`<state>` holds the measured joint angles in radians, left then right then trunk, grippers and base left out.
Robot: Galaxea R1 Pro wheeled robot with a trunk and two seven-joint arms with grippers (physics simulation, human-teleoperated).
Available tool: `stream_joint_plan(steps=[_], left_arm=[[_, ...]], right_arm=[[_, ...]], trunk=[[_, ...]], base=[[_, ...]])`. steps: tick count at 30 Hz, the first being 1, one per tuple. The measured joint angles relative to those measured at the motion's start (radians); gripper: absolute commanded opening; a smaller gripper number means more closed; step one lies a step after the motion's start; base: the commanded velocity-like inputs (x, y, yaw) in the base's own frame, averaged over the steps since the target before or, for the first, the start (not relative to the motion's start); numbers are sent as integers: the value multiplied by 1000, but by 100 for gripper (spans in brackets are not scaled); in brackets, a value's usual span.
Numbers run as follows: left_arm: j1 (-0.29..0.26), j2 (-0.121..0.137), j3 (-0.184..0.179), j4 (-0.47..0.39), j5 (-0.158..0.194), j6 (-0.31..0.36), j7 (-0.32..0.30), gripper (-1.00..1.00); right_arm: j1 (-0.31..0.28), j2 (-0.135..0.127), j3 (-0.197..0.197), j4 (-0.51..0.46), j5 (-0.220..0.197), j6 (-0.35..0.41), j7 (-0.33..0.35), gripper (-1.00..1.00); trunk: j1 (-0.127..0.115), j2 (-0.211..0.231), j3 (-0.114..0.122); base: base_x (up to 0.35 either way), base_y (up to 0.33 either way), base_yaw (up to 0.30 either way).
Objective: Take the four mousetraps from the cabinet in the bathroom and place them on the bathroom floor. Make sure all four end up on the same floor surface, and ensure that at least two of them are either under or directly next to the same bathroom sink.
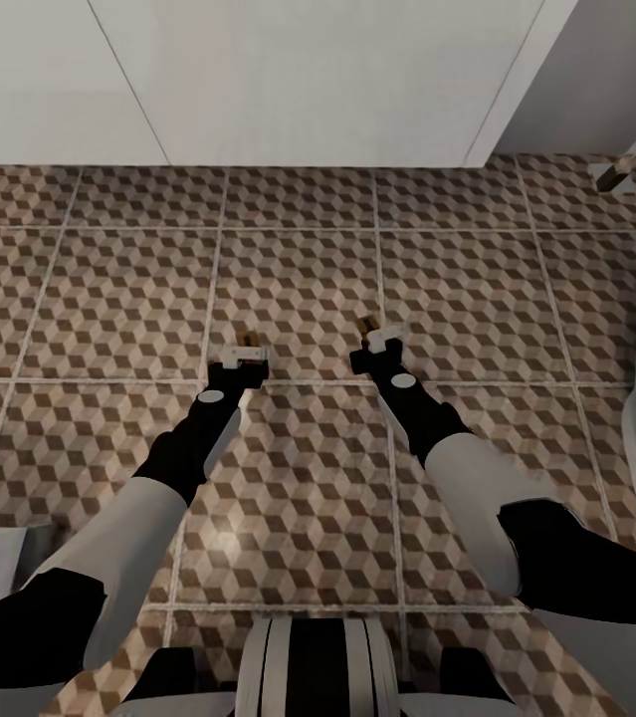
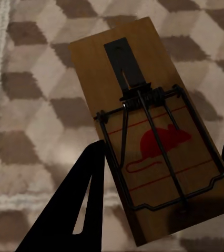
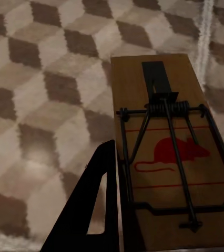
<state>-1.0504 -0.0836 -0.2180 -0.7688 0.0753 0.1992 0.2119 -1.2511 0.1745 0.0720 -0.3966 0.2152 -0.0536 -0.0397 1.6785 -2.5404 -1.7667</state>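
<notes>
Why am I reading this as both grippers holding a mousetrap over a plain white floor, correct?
Not quite. Each gripper, left and right, does hold a mousetrap, but the floor is tiled in a brown, beige and white cube pattern, not plain white. The head view shows it.

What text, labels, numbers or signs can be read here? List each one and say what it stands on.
No words, brand names or numbers are readable in these pictures.
Mousetrap held in the left gripper: no text, a red mouse silhouette with thin red lines printed on the wood.
Mousetrap held in the right gripper: the same red mouse picture and lines, no lettering.
Bathroom floor: cube pattern, no writing.
</notes>
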Motion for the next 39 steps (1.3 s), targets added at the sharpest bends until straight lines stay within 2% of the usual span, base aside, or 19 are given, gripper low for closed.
stream_joint_plan(steps=[17, 31, 34, 39], left_arm=[[0, 0, 0, 1, 1, 0, 0, -100], [0, 0, 0, -1, -1, 0, 0, -100], [0, 0, 0, -2, -1, 0, 0, -100], [0, 0, 0, -2, -1, 0, 0, -100]], right_arm=[[0, 0, 0, 0, 0, 0, 0, -100], [0, 0, -1, -3, 2, 6, -4, -100], [0, 0, -2, -38, 3, 20, -9, -100], [-1, 0, -2, -170, 2, 139, -19, -100]], trunk=[[8, -4, -65], [10, -5, -65], [10, -5, -65], [10, -5, -65]], base=[[0, 0, 0], [0, 0, 0], [0, 0, 0], [0, 0, 0]])
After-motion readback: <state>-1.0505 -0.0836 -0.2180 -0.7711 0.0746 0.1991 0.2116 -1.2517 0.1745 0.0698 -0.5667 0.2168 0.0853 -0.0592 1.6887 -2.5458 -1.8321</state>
